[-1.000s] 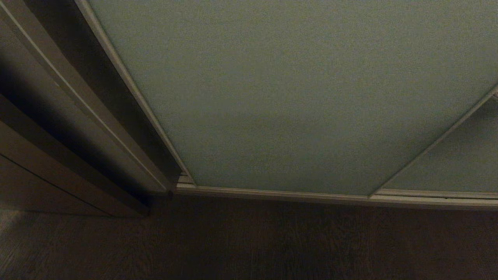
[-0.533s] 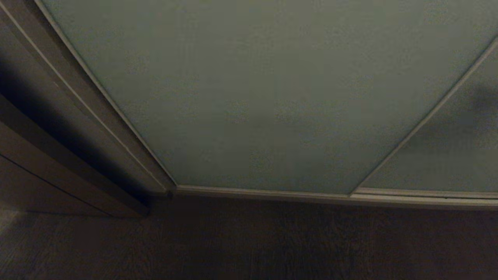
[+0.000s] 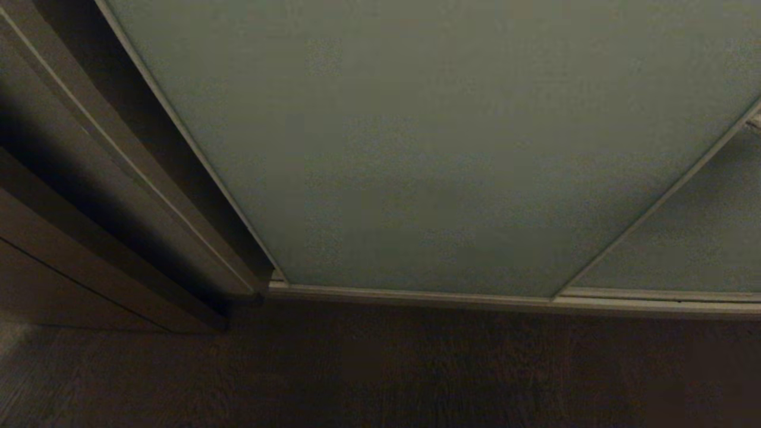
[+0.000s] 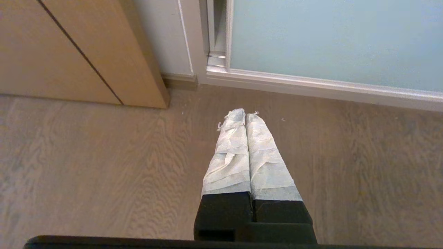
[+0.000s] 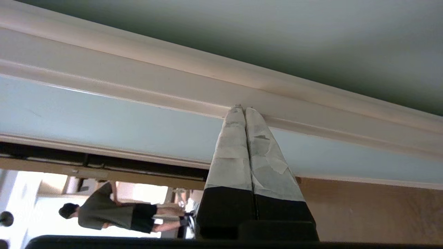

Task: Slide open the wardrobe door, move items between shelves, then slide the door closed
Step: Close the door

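Colours, door area
Sliding wardrobe door [image 3: 428, 148]: matte grey-green, pale frame. Floor [image 4: 86, 166]: light brown woodgrain (wavy). Left gripper [image 4: 246, 114] fingers white-wrapped.

door panels: 2 [image 3: 428, 148] | tools: 2 [image 4: 245, 116] | persons: 1 [image 5: 110, 212]

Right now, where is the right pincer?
Right wrist view: the right pincer, shut, has its tips at the pale frame of the sliding door. It is outside the head view.

Matt grey-green sliding wardrobe door [image 3: 428, 148] in pale metal frame [image 3: 416, 294]; grained wood floor [image 4: 86, 166] (fingers [image 4: 238, 152] wrapped in crinkled tape).
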